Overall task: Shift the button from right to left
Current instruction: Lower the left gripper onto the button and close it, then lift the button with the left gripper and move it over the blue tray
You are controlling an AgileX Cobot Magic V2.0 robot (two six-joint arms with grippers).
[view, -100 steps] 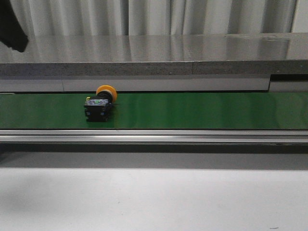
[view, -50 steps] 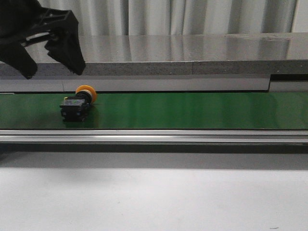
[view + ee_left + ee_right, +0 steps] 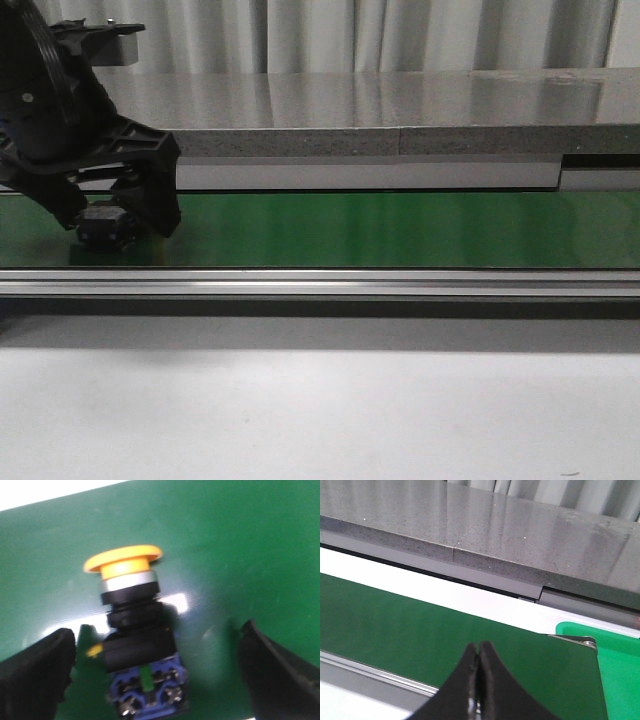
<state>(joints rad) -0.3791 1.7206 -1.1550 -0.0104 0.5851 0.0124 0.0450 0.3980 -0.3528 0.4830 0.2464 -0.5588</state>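
The button [image 3: 105, 226] lies on its side on the green belt [image 3: 400, 228] at the far left of the front view, mostly hidden by my left gripper [image 3: 120, 222]. In the left wrist view the button [image 3: 134, 630] shows a yellow-orange cap, black body and blue base with a green mark. My left gripper [image 3: 155, 675] is open, with one finger on each side of the button; a gap shows on both sides. My right gripper [image 3: 479, 647] is shut and empty above the belt [image 3: 420, 630]; it is out of the front view.
A metal rail [image 3: 320, 283] runs along the belt's near edge. A grey stone ledge [image 3: 400, 110] runs behind the belt. A lighter green surface [image 3: 620, 670] adjoins the belt's end in the right wrist view. White tabletop [image 3: 320, 410] lies in front.
The button has travelled left along the belt. My left gripper has come down from the upper left and now straddles it, still open.
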